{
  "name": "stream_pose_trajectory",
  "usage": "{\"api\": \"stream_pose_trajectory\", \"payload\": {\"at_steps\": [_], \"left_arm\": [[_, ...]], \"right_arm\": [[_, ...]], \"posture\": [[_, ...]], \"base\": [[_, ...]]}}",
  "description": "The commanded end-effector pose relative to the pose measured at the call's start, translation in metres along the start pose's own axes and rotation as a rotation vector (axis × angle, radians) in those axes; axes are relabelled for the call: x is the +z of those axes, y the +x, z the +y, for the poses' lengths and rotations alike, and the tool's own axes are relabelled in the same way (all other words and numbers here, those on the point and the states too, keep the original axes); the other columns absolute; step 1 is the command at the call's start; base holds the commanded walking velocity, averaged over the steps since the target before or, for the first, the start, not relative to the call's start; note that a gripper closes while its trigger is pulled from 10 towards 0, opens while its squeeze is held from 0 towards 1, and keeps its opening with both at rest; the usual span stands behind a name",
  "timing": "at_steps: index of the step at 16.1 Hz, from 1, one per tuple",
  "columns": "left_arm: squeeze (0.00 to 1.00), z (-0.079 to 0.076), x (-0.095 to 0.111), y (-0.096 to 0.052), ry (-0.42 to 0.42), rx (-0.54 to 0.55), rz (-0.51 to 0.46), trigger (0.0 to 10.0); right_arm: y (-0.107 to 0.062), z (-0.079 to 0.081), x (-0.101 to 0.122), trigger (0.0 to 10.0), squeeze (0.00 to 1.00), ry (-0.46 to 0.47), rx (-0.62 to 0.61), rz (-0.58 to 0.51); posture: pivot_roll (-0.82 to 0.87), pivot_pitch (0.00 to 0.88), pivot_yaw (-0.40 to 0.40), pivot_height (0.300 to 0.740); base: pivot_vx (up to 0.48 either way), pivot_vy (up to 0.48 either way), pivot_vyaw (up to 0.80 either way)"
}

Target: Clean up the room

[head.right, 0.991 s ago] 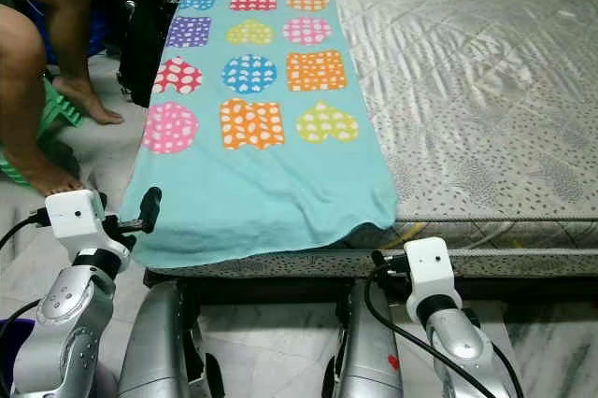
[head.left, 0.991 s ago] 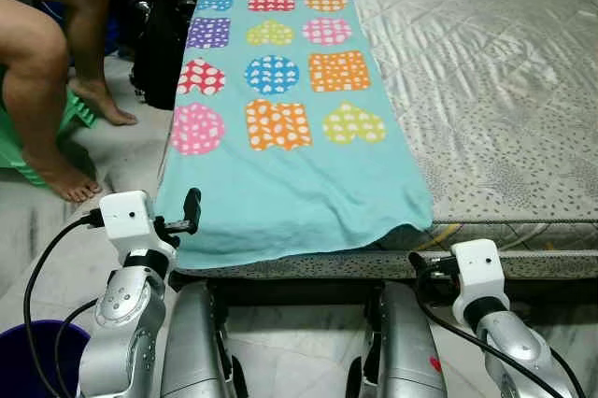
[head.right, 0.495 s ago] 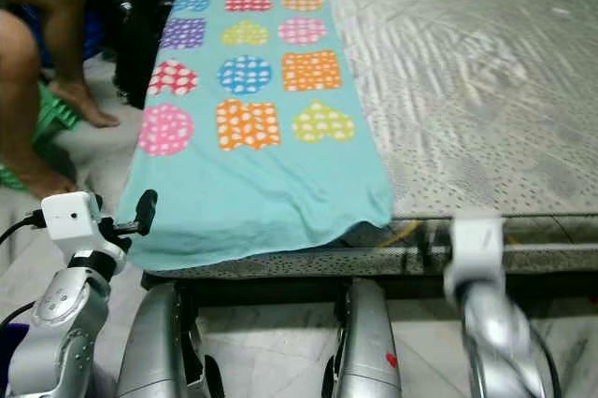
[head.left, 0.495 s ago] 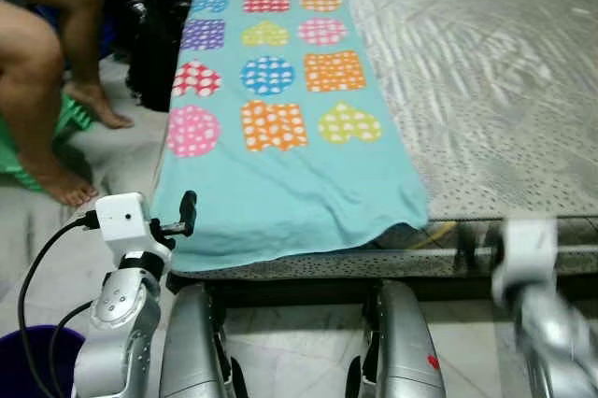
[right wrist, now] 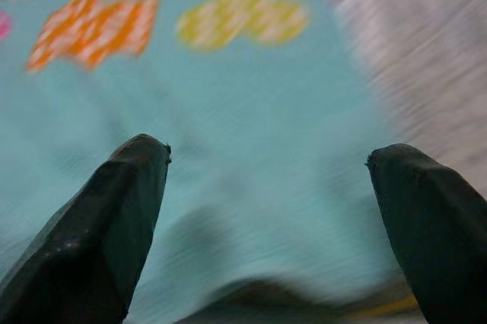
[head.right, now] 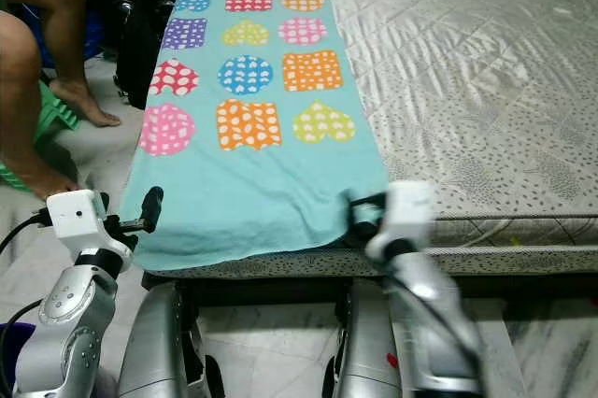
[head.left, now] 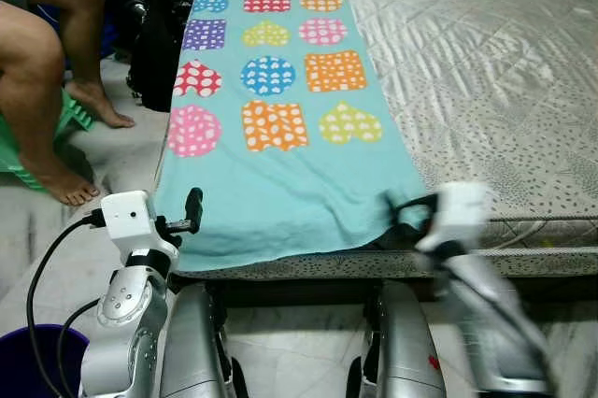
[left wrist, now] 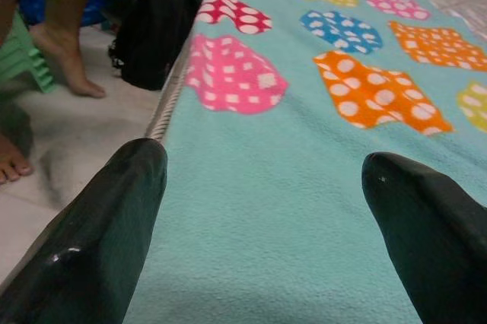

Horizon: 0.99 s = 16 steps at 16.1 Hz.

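You've got the towel (head.left: 280, 127) spread flat along the left side of the bed (head.left: 486, 71), a turquoise strip with spotted hearts and squares, its near edge draped just over the bed's near rim. Your left gripper (left wrist: 266, 217) sits at the towel's near left corner, fingers spread wide, the cloth lying between and beyond them but not pinched. In the head views that gripper (head.left: 192, 208) hangs right at the towel's near left edge. Your right gripper (right wrist: 270, 210) is at the near right corner, blurred, also spread wide over the turquoise cloth; you can see its white wrist (head.left: 455, 216) by the near rim of the bed. Nothing is gripped on either side. Far left, a person's bare legs (head.left: 47, 90) rest by a green stool (head.left: 14, 150) on the floor, with a black bag (head.left: 163, 34) against the bed. A purple bucket (head.left: 33, 356) sits near left.
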<state>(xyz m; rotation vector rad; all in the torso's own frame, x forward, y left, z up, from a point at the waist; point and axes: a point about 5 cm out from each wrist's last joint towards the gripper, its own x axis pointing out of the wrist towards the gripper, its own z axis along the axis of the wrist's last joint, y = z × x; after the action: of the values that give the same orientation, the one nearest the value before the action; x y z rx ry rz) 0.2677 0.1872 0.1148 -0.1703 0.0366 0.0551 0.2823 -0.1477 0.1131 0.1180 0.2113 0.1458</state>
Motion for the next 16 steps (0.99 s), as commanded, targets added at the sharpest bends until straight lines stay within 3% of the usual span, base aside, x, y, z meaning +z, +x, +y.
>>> {"api": "stream_pose_trajectory", "payload": {"at_steps": [1,2,5,9,10,11,16], "left_arm": [[0.00,-0.004,0.001,0.000,0.000,-0.021,0.002,10.0],[0.00,-0.004,0.001,0.000,0.000,-0.025,0.002,10.0],[0.00,-0.004,0.002,0.000,0.002,-0.024,0.002,10.0],[0.00,-0.002,0.001,-0.002,0.003,-0.014,0.008,10.0],[0.00,-0.001,0.000,-0.002,0.002,-0.010,0.016,10.0],[0.00,-0.001,-0.001,-0.003,0.003,-0.010,0.022,10.0],[0.00,-0.001,-0.002,-0.002,0.004,-0.015,0.031,10.0]], "right_arm": [[0.005,0.010,-0.007,10.0,0.00,-0.002,0.030,0.043],[0.011,0.025,-0.009,10.0,0.00,0.003,0.061,0.059],[0.023,0.037,-0.019,10.0,0.00,-0.020,0.056,0.121],[0.026,0.021,-0.031,10.0,0.00,-0.091,-0.032,0.195],[0.023,0.005,-0.036,10.0,0.00,-0.109,-0.096,0.229],[0.016,-0.008,-0.041,10.0,0.00,-0.121,-0.131,0.257],[-0.017,-0.037,-0.054,10.0,0.00,-0.146,-0.172,0.339]], "posture": [[-0.06,0.135,0.023,0.516],[-0.05,0.138,0.023,0.516],[-0.04,0.142,0.017,0.516],[-0.04,0.147,0.014,0.516],[-0.04,0.148,0.015,0.516],[-0.04,0.148,0.015,0.516],[-0.05,0.149,0.020,0.516]], "base": [[0.000,0.000,0.00],[0.000,0.000,0.00],[0.000,0.000,0.00],[0.000,0.000,0.00],[0.000,0.000,0.00],[0.000,0.000,0.00],[0.000,0.000,0.00]]}}
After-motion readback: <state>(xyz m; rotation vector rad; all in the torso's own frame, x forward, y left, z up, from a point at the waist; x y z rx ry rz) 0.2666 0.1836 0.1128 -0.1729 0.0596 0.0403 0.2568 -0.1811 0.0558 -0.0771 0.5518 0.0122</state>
